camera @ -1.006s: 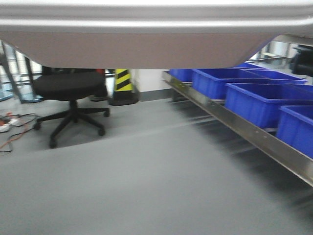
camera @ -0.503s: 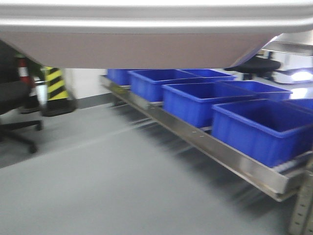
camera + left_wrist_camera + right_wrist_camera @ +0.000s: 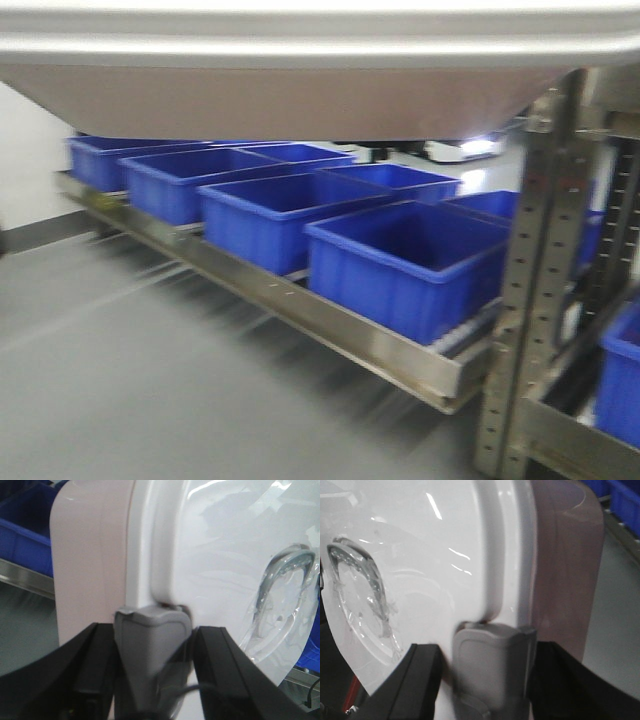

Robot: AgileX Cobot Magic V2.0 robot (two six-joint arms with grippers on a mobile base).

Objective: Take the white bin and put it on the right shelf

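Observation:
The white bin (image 3: 300, 100) fills the top of the front view, held high, its pinkish underside toward the camera. In the left wrist view its glossy lid (image 3: 225, 555) and pale wall (image 3: 90, 555) stand upright. My left gripper (image 3: 152, 652) is shut on the grey latch (image 3: 152, 635) at the bin's end. My right gripper (image 3: 492, 672) is likewise shut on the grey latch (image 3: 492, 660) at the other end of the bin (image 3: 435, 555). The right shelf (image 3: 300, 305), a steel rack level with a broad front rail, runs from the left to the lower right, below and beyond the bin.
Several blue crates (image 3: 400, 260) sit in a row on the steel shelf. A perforated upright (image 3: 520, 300) stands at the right, with another blue crate (image 3: 620, 390) behind it. Grey floor (image 3: 130, 380) lies in front of the shelf.
The view has swung to the right: the office chair and striped cone have left the frame, the row of blue crates has slid left, and the perforated upright has come into view. The bin stays held.

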